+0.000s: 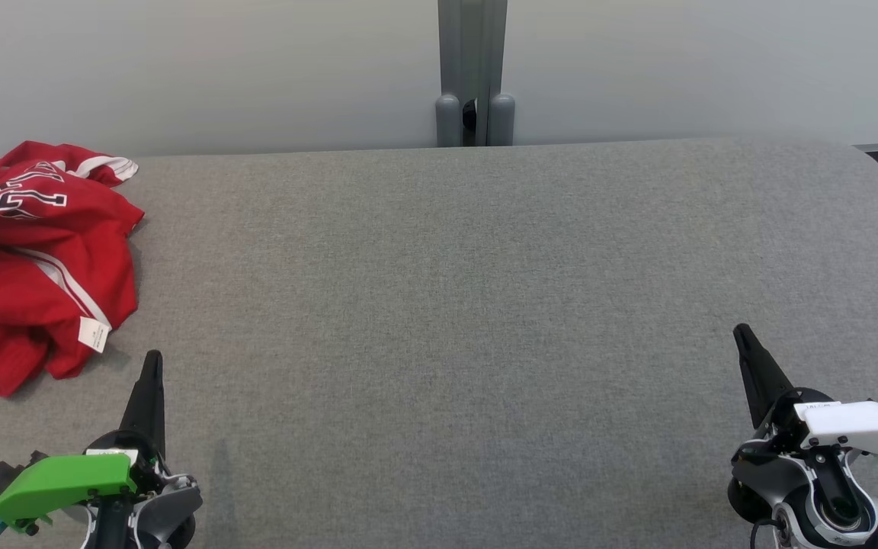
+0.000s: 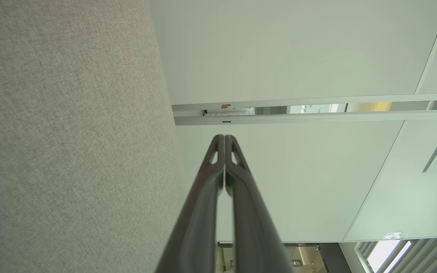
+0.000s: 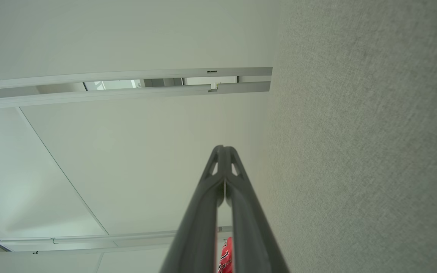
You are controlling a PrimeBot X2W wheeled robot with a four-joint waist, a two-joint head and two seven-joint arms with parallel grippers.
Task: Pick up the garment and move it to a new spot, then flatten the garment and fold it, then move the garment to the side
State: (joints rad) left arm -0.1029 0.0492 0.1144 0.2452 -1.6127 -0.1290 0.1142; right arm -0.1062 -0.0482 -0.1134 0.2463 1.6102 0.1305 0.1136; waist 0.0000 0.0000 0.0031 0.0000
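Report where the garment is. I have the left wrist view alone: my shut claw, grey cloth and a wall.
Observer: The red garment lies crumpled at the left edge of the grey surface, ahead and to the left of the left claw, not touching it.
Operator: Give me the right arm.
Observer: The right claw is at the lower right of the head view, shut, holding nothing, well away from the garment.
Operator: Name a landmark on the garment.
Observer: A white tag hangs at its near edge, the part closest to the left claw.
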